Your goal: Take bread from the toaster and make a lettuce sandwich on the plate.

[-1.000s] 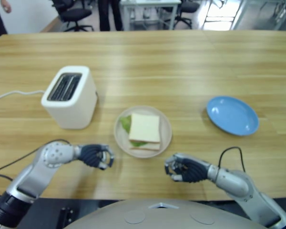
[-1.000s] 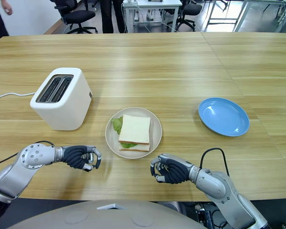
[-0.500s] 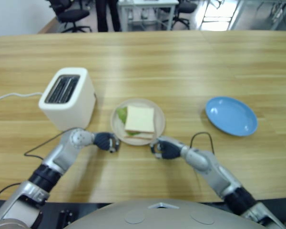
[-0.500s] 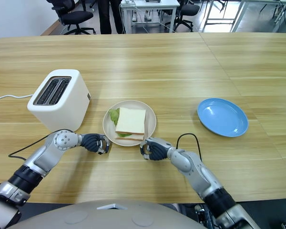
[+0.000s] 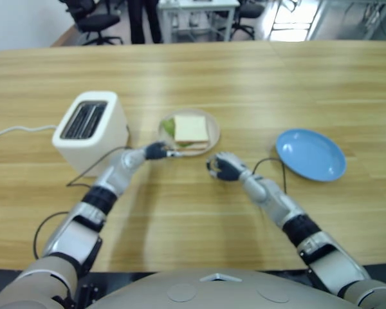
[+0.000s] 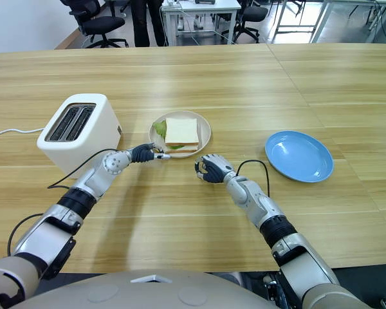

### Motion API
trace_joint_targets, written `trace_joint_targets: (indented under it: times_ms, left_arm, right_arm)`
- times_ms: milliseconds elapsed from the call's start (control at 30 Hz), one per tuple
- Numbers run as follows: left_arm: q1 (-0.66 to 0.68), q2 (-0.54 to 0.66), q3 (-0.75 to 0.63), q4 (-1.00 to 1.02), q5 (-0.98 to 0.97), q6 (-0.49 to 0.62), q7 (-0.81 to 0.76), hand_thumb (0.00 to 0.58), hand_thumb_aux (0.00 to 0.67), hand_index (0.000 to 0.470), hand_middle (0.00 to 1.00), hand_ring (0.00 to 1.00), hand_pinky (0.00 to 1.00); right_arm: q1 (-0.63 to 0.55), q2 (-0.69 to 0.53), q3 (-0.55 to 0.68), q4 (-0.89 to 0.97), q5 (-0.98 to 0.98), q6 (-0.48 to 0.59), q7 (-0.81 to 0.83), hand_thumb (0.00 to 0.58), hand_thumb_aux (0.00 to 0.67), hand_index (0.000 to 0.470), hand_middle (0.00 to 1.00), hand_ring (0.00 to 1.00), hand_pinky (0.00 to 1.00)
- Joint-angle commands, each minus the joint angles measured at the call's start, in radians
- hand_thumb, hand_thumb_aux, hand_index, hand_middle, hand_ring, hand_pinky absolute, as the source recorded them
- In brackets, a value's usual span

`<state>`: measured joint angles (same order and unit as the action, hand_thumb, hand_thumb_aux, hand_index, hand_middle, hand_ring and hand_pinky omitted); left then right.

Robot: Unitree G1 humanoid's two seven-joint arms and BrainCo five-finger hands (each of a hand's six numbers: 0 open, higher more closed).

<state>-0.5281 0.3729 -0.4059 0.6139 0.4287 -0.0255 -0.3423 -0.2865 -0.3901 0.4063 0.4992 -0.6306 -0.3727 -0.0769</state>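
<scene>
Right of the toaster (image 6: 77, 132), the left hand (image 6: 143, 153) rests curled against the plate (image 6: 208, 132) at its near rim. On it, the lettuce sandwich (image 6: 181, 131) looks light and squashy; pinch both slices gently at an edge. Nearby the right hand (image 6: 210, 168) hangs curled, empty.

Wide wooden table (image 6: 244, 84), black office chairs (image 6: 101, 22) beyond (bright floor patch (image 5: 294, 31) behind)

Both arms stretched fwd. Plate (image 6: 207, 134) w/ sandwich (image 6: 181, 131) slid away from robot, farther up table. L hand (image 6: 143, 153) went w/ it, now at near-left rim. R hand (image 6: 210, 168) also fwd, curled, just short of plate.
</scene>
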Motion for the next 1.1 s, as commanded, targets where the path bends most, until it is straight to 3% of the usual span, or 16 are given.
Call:
trace_joint_targets:
  times_ms: [33,200,367,600,800,1100]
  left_arm:
    - [0.042,0.025,0.057,-0.049,-0.023,-0.005,0.026,0.000,0.000,0.000,0.00,0.00,0.00]
    - [0.184,0.061,0.204,-0.390,-0.123,0.016,0.028,0.000,0.000,0.000,0.00,0.00,0.00]
    - [0.248,-0.074,0.377,-0.587,-0.329,-0.032,0.118,0.000,0.000,0.000,0.00,0.00,0.00]
    - [0.204,-0.249,0.483,-0.330,-0.437,-0.199,0.250,0.000,0.000,0.000,0.00,0.00,0.00]
    - [0.134,-0.278,0.501,-0.097,-0.447,-0.322,0.283,0.000,0.000,0.000,0.00,0.00,0.00]
    - [0.087,-0.281,0.525,0.051,-0.487,-0.389,0.264,0.000,0.000,0.000,0.00,0.00,0.00]
  right_arm:
    - [0.057,-0.021,-0.060,-0.093,0.054,-0.045,-0.026,0.000,0.000,0.000,0.00,0.00,0.00]
    - [0.179,-0.014,-0.204,-0.290,0.241,-0.090,-0.021,0.000,0.000,0.000,0.00,0.00,0.00]
    - [0.227,0.146,-0.383,-0.386,0.748,-0.031,0.098,0.000,0.000,0.000,0.00,0.00,0.00]
    - [0.134,0.227,-0.448,-0.234,0.778,-0.021,0.125,0.000,0.000,0.000,0.00,0.00,0.00]
    - [0.060,0.236,-0.462,-0.089,0.734,-0.055,0.133,0.000,0.000,0.000,0.00,0.00,0.00]
    - [0.010,0.243,-0.500,0.051,0.747,-0.102,0.138,0.000,0.000,0.000,0.00,0.00,0.00]
